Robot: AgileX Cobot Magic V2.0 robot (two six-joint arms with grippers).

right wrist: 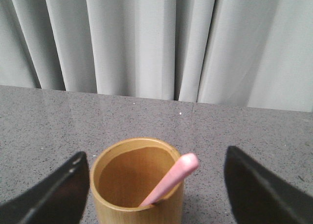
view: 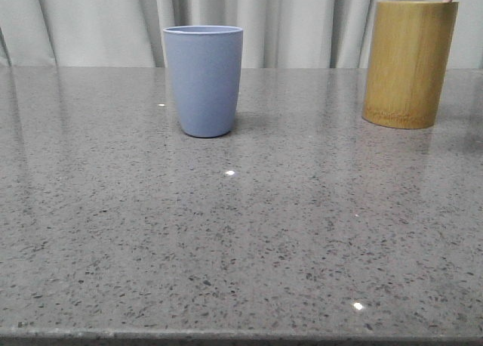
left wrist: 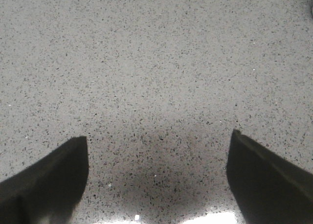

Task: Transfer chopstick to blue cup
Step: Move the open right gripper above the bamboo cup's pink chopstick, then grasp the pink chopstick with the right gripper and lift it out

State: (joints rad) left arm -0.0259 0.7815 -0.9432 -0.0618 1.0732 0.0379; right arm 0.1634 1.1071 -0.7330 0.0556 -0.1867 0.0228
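Chopstick waiting in the bamboo cup, both grippers spread and empty.

The pink chopstick point(right wrist: 168, 179) leaned inside the bamboo cup point(right wrist: 138, 182), its tip resting on the rim and poking above it, so it could be pinched from overhead. The right gripper point(right wrist: 154, 190) hung just in front of that cup with its jaws wide apart, likely lining up for the pick. The blue cup point(view: 203, 80) stood upright and well apart on the worktop point(view: 241, 233), mouth free. The left gripper point(left wrist: 156, 180) hovered released over bare stone.
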